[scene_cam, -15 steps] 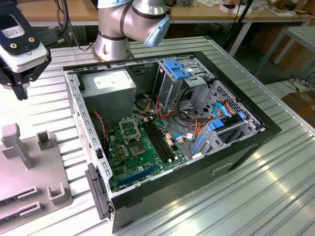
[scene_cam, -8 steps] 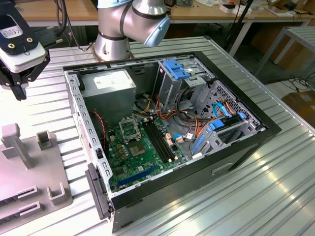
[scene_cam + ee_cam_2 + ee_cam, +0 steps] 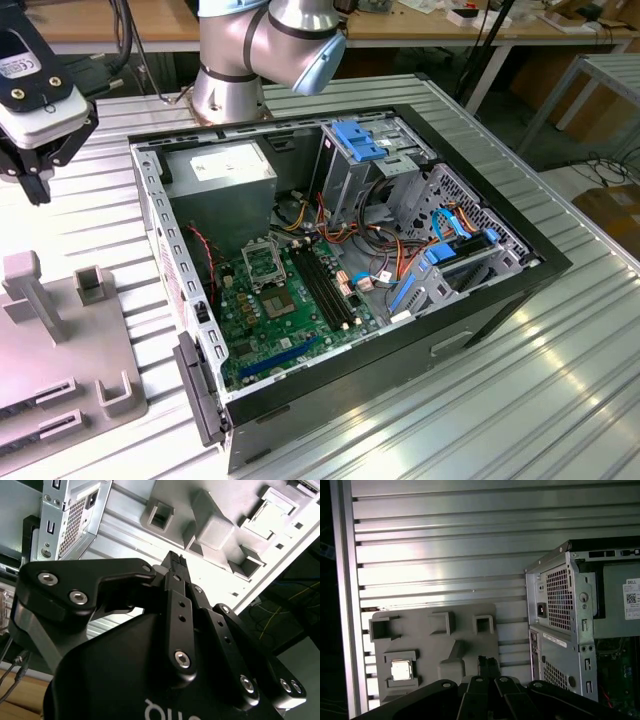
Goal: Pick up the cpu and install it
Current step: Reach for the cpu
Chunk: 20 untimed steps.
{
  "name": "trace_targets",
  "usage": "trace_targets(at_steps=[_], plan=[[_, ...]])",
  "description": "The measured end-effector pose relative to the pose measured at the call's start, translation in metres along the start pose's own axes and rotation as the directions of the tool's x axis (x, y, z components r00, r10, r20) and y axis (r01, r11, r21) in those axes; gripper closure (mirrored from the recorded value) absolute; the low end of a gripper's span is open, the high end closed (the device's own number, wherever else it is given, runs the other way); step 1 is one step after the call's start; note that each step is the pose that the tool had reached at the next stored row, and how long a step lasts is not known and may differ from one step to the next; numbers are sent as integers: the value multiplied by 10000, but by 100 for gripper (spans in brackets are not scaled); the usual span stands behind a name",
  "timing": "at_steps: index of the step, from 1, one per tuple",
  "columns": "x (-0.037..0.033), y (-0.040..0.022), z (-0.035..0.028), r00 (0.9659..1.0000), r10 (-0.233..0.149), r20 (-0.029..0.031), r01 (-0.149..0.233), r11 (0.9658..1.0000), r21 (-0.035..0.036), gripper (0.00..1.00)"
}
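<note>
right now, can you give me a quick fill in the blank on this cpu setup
The small pale silver square cpu rests in a recess of the ___ plastic fixture. The black gripper holds ___. The open black computer case shows a ___ motherboard.
Missing: grey; nothing; green.

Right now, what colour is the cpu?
The cpu is pale silver-grey, best in the first wrist view.
</note>
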<state>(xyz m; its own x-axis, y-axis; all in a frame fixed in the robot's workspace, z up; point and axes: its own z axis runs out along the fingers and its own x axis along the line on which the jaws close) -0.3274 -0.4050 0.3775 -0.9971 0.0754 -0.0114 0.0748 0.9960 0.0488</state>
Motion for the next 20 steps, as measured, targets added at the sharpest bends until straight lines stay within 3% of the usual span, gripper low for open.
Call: trace_targets(at_steps=[15,20], plan=[[21,-2,0,10000,0,0,0,10000,1,89],[60,-4,-1,10000,1,0,-1,10000,1,89]])
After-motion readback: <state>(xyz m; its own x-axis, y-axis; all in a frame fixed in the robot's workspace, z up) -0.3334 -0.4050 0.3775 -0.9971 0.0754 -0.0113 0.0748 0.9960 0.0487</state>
